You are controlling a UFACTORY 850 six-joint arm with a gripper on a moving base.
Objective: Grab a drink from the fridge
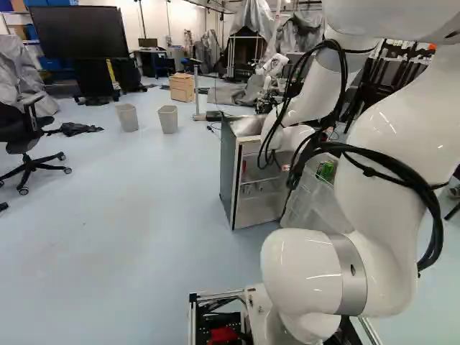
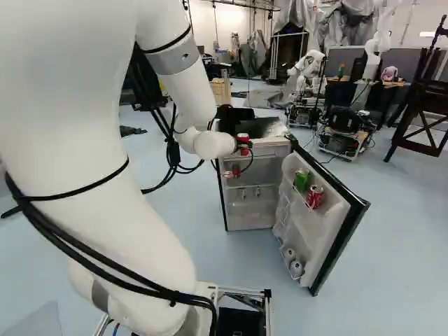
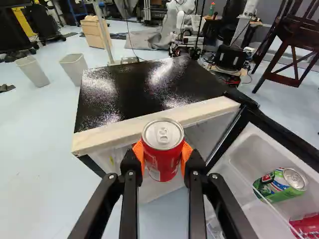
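In the right base view my gripper (image 2: 246, 145) is at the front upper edge of the small fridge (image 2: 253, 204), holding a red can (image 2: 242, 140). Seen from the wrist, the gripper (image 3: 163, 155) has its orange pads pressed on both sides of the upright red can (image 3: 162, 154), its silver lid facing the camera. The can is in front of the fridge's front top edge (image 3: 154, 118); whether they touch I cannot tell. The fridge door (image 2: 339, 234) stands open, with a green can (image 3: 281, 183) and another red can (image 3: 306, 225) in its upper shelf.
Silver-ended cans (image 2: 295, 268) lie in the door's lower shelf. Something red (image 2: 236, 170) is inside the fridge. Beyond the fridge are another robot (image 2: 306, 70), two bins (image 1: 168, 119) and a wooden box (image 1: 182, 88). An office chair (image 1: 25, 136) is at the far left of the left base view.
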